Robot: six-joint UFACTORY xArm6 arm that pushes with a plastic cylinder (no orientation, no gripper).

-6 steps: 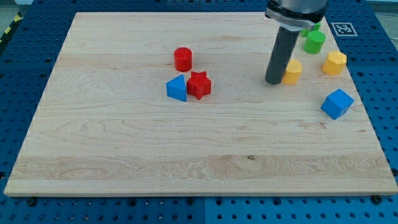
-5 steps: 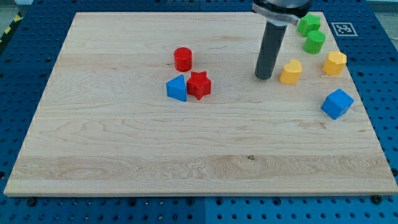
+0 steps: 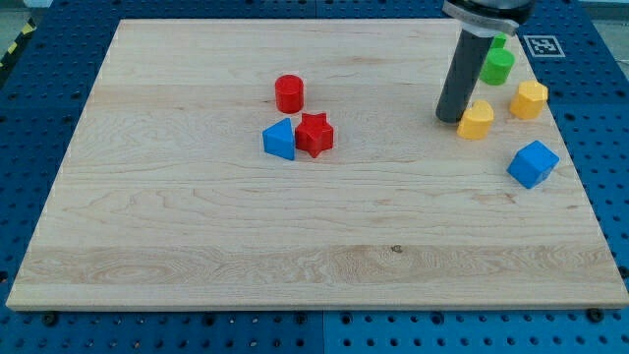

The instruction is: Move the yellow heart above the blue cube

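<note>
A: Pressing against the upper left side of the yellow heart [image 3: 477,120], my tip [image 3: 450,119] stands on the wooden board [image 3: 197,246] near the view's top right. It is a plain dark rod with no jaws, so it opens on nothing and holds nothing; it only touches the heart's edge.

B: Where is the blue cube?

A: The blue cube [image 3: 533,163] lies toward the view's lower right of the heart, near the board's right edge and apart from the heart.

B: What else is near?

A: A second yellow block [image 3: 529,99], shape unclear, sits just to the view's right of the heart. A green cylinder [image 3: 497,67] is above it, partly behind the rod. Well to the view's left are a red cylinder [image 3: 289,93], and below it a red star [image 3: 314,134] touching a blue block [image 3: 279,140] that looks triangular.
</note>
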